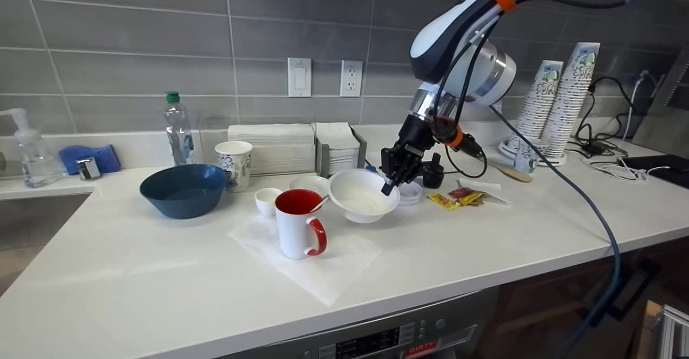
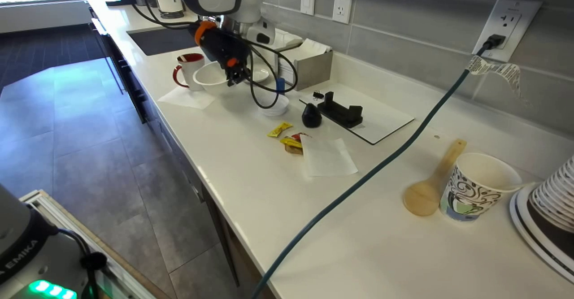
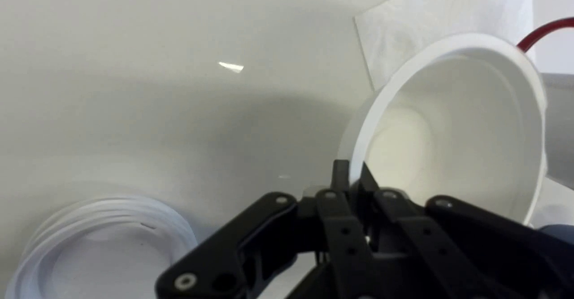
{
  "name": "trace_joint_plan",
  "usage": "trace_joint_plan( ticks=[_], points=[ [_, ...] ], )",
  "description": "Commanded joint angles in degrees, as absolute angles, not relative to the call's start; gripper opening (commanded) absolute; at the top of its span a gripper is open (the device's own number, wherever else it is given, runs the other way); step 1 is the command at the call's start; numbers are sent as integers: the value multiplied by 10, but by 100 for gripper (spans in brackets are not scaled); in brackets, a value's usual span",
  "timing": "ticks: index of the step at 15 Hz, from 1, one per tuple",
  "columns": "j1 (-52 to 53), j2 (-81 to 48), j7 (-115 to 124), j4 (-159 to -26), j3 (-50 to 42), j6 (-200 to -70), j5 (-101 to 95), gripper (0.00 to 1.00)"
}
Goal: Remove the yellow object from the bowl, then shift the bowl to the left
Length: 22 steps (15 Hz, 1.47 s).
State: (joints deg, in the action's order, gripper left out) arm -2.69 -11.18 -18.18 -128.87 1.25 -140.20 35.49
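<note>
The white bowl (image 1: 358,195) is right of the red-lined mug in an exterior view, tilted with its opening towards that camera. It also shows in an exterior view (image 2: 208,75) and the wrist view (image 3: 475,124), where its inside is bare white. My gripper (image 1: 386,188) is shut on the bowl's near rim, one fingertip inside and one outside, in the wrist view (image 3: 353,173). I cannot tell whether the bowl's base touches the counter. A small yellow packet (image 2: 279,129) lies on the counter, outside the bowl, beside more packets; it also shows in an exterior view (image 1: 444,202).
The red-and-white mug (image 1: 295,232) stands on a paper napkin (image 1: 323,273) close to the bowl. A small white cup (image 1: 266,202), dark blue bowl (image 1: 183,200) and paper cup (image 1: 237,173) stand farther left. Stacked white lids (image 3: 112,254) lie beside the gripper. A cable (image 2: 358,191) crosses the counter.
</note>
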Motion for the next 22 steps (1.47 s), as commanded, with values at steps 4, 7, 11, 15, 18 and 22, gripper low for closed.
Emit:
trace_joint_plan(
  ticks=[4,7,11,15,18,22],
  points=[
    [-24,-160,-105,-1271,24,-1456,349,2],
    [-36,-166,-110,-1258,23,-1442,347,39],
    [-66,-145,-158,-1245,25,-1400,361,67],
    [-104,-104,-282,-1231,13,-1285,344,94],
    [-128,-48,-390,-1234,-16,-1189,335,100],
    [-149,16,-536,-1225,-80,-1069,304,100]
  ],
)
